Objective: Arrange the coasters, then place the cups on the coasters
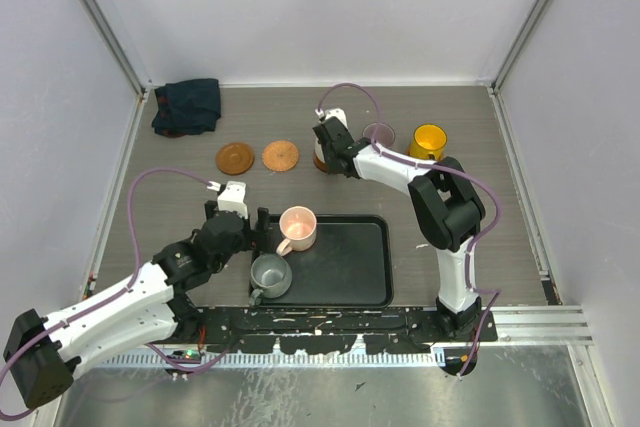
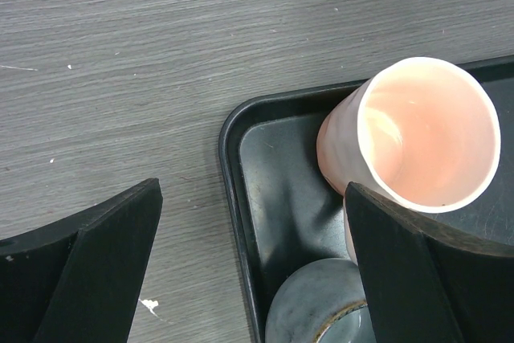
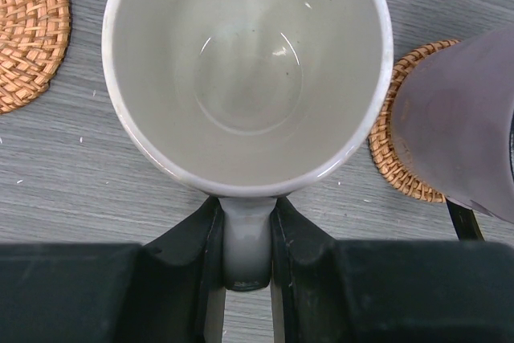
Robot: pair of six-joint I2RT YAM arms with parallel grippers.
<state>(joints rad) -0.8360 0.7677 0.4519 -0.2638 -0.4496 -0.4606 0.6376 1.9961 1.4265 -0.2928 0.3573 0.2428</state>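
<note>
claw left (image 2: 253, 190) spread by pink cup (image 2: 426, 130) | claw right (image 3: 247, 222) pinching cream cup (image 3: 247, 70) handle | mauve cup (image 3: 458, 126) cropped

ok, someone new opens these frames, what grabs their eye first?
The right claw pinching the cream-white mug by its handle at the back of the table, beside the mauve cup sitting on a woven coaster. Then the black tray near the arm bases, holding the pink cup and grey-green cup, with the open left claw straddling its corner.
</note>
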